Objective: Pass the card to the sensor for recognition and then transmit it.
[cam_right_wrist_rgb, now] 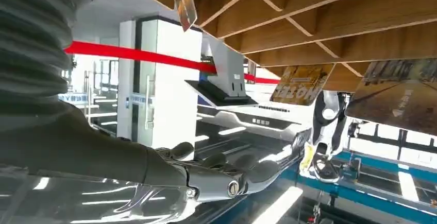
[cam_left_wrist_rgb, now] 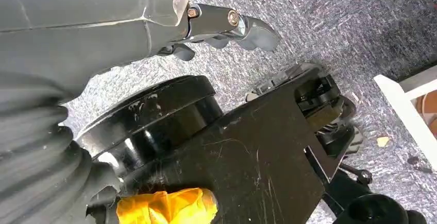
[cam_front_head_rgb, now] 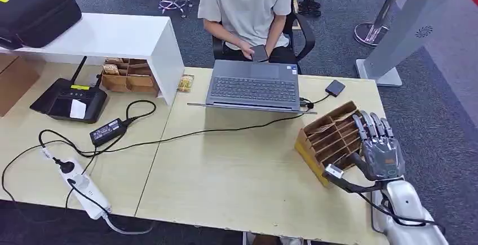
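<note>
The right hand (cam_front_head_rgb: 382, 154) hovers beside the wooden card rack (cam_front_head_rgb: 330, 139), fingers (cam_front_head_rgb: 372, 125) apart and extended, holding nothing.

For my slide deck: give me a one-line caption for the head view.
Robot's right hand poised open above slotted brown cardboard organizer on light wooden desk, facing grey laptop.

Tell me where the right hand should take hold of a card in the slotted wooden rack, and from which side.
Probably by a card's exposed edge at the slot openings of the wooden rack, coming from the side where the right hand hovers: the card sticks out with part of its faces showing, so it can be pinched there by its faces.
</note>
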Robot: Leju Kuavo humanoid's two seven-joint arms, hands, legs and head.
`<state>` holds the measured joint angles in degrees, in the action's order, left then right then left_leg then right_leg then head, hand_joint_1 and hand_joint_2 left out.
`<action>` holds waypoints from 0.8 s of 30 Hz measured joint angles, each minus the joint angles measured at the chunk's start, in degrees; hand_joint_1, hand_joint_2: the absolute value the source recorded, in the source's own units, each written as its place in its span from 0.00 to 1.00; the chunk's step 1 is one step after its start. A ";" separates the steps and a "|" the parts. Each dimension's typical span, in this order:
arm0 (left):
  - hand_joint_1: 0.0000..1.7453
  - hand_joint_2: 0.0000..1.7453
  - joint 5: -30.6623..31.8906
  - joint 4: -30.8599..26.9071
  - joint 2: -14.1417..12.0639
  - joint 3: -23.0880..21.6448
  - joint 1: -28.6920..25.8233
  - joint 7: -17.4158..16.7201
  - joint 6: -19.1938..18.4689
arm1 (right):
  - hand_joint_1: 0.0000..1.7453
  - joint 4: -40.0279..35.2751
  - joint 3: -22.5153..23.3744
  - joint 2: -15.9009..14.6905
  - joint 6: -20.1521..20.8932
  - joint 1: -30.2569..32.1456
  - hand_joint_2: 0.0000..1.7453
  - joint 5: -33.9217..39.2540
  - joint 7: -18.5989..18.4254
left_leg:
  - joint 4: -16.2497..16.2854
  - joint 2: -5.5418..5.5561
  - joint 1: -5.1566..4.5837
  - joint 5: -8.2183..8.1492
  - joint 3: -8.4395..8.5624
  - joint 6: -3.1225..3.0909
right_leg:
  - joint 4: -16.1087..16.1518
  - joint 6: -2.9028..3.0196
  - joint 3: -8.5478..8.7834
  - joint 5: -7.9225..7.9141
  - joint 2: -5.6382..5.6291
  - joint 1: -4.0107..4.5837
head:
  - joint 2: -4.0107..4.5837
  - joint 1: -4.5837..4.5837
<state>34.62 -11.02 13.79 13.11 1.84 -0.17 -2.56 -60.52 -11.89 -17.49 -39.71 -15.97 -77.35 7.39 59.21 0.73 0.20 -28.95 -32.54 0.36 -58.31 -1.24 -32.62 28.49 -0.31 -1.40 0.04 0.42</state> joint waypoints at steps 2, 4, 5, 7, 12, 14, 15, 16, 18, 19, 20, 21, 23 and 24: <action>0.00 1.00 0.18 0.00 0.00 0.00 0.00 0.00 0.00 | 0.00 0.15 -0.39 -0.26 0.00 -0.14 1.00 0.57 -0.11 | 0.00 0.03 0.00 0.00 -0.01 0.00 | 0.00 0.00 0.00 0.00 0.03 0.00 | 0.00 0.00; 0.00 1.00 0.44 0.00 0.00 0.00 0.00 0.00 -0.04 | 0.00 0.15 -0.85 -0.42 0.00 -0.22 1.00 0.66 -0.09 | 0.00 0.02 0.00 0.00 0.00 0.00 | 0.00 0.00 0.01 0.00 0.02 0.00 | 0.00 0.00; 0.00 1.00 0.52 0.00 0.00 0.00 0.00 0.00 -0.04 | 0.00 0.15 -1.01 -0.48 0.00 -0.23 1.00 0.70 -0.09 | 0.01 0.01 0.00 0.00 0.00 0.00 | 0.00 0.00 0.01 0.00 0.02 0.00 | 0.00 0.00; 0.00 1.00 0.61 0.00 0.00 0.00 0.00 0.00 -0.07 | 0.00 -0.13 -1.24 -0.61 0.00 -0.19 1.00 0.68 -0.09 | 0.01 0.02 0.00 0.00 0.00 0.00 | 0.00 0.00 0.00 0.00 0.02 0.00 | 0.00 0.00; 0.00 1.00 0.76 0.00 0.00 0.00 -0.01 0.02 -0.04 | 0.00 -5.10 -1.29 -0.63 -0.02 1.38 1.00 -0.05 0.46 | 0.02 0.03 0.00 0.00 0.01 0.00 | 0.00 0.00 0.00 0.00 0.03 0.00 | 0.00 0.00; 0.00 1.00 0.77 0.00 0.00 0.00 -0.02 0.02 -0.02 | 0.00 -9.08 -0.65 -0.61 -0.02 2.56 1.00 -0.42 1.31 | 0.01 0.03 0.00 0.00 -0.01 0.00 | -0.01 0.00 0.00 0.01 0.04 0.00 | 0.00 0.00; 0.00 1.00 0.79 0.00 0.00 0.00 -0.02 0.02 -0.02 | 0.00 -10.78 -0.35 -0.61 -0.02 3.01 1.00 -0.64 1.51 | 0.01 0.03 0.00 0.00 -0.01 0.00 | -0.01 0.00 -0.01 0.01 0.03 0.00 | 0.00 0.00; 0.00 1.00 0.79 0.00 0.00 0.00 -0.01 0.02 -0.02 | 0.00 -12.60 0.09 -0.61 -0.02 3.35 1.00 -0.83 1.73 | 0.01 0.03 0.00 0.00 -0.01 0.00 | -0.01 0.00 -0.01 0.01 0.03 0.00 | -0.02 0.00; 0.00 1.00 0.81 0.00 0.00 0.00 -0.02 0.02 -0.02 | 0.00 -15.47 0.59 -0.61 -0.02 3.86 1.00 -1.07 1.79 | 0.01 0.02 0.00 0.00 -0.01 0.00 | 0.00 0.00 0.00 0.01 0.03 0.00 | 0.00 0.00; 0.00 1.00 0.81 0.00 0.00 0.00 -0.01 0.02 -0.02 | 0.00 -16.54 0.76 -0.61 -0.02 4.08 1.00 -1.25 1.79 | 0.01 0.02 0.00 0.00 -0.01 0.00 | 0.00 -0.01 0.00 0.01 0.03 0.00 | 0.00 0.00; 0.00 1.00 0.81 0.00 0.00 0.00 -0.01 0.02 -0.02 | 0.00 -17.31 0.90 -0.61 -0.02 4.28 1.00 -1.27 1.79 | 0.01 0.03 0.00 0.00 -0.01 0.00 | 0.00 -0.01 0.00 0.01 0.03 0.00 | 0.00 0.00; 0.00 1.00 0.81 0.00 0.00 0.00 -0.01 0.02 0.00 | 0.00 -18.08 1.05 -0.61 -0.02 4.43 1.00 -1.29 1.79 | 0.01 0.03 0.00 0.00 -0.01 0.00 | 0.00 -0.01 0.00 0.01 0.03 0.00 | 0.00 0.00; 0.00 1.00 0.81 0.00 0.00 0.00 -0.01 0.02 0.00 | 0.00 -19.17 1.31 -0.61 -0.02 4.59 1.00 -1.29 1.79 | 0.02 0.02 0.00 0.00 0.00 0.00 | 0.00 -0.01 0.00 0.00 0.03 0.00 | 0.00 0.00; 0.00 1.00 0.81 0.00 0.00 0.00 -0.01 0.02 0.00 | 0.00 -19.60 1.46 -0.61 -0.02 4.71 1.00 -1.29 1.79 | 0.02 0.02 0.00 0.00 -0.01 0.00 | 0.00 -0.01 0.01 0.00 0.03 0.00 | 0.00 0.00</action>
<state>35.43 -11.02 13.79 13.11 1.83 -0.15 -2.56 -80.12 -10.43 -18.10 -39.74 -11.26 -78.64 9.18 59.23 0.75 0.20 -28.95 -32.55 0.36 -58.31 -1.25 -32.62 28.49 -0.29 -1.40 0.04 0.42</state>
